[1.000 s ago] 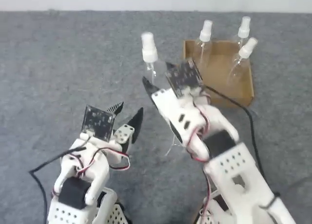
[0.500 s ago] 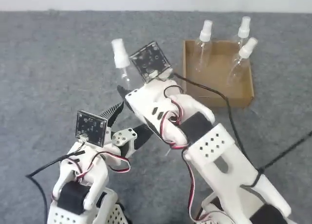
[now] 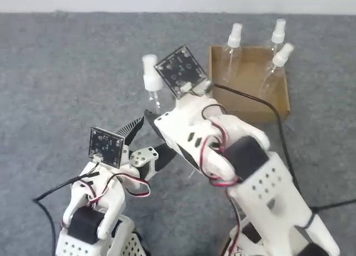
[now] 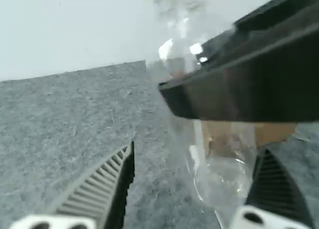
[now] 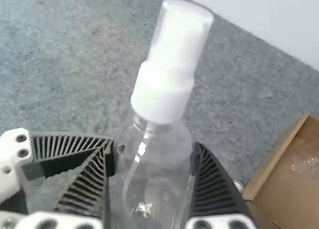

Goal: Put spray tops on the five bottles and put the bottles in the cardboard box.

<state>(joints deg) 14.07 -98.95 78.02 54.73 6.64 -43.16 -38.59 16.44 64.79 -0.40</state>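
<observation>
– While item one is up for listing, where does it sit?
– Item one: clear bottle, white spray top on its neck, roughly upright, off to the side of the cardboard box, not in it. Holder: right gripper, clamped around the body.
– Left gripper?
– Spread wide, grasping nothing. Its fingers flank the bottle's lower end; contact cannot be told.
– Box contents?
– Three topped bottles, standing toward the far side. Surround: grey carpet.
– Handling note?
– Judged: carry stage. Lift clear of the left fingers, pass above the box wall, lower into the near bare part away from the three, release once it stands.
</observation>
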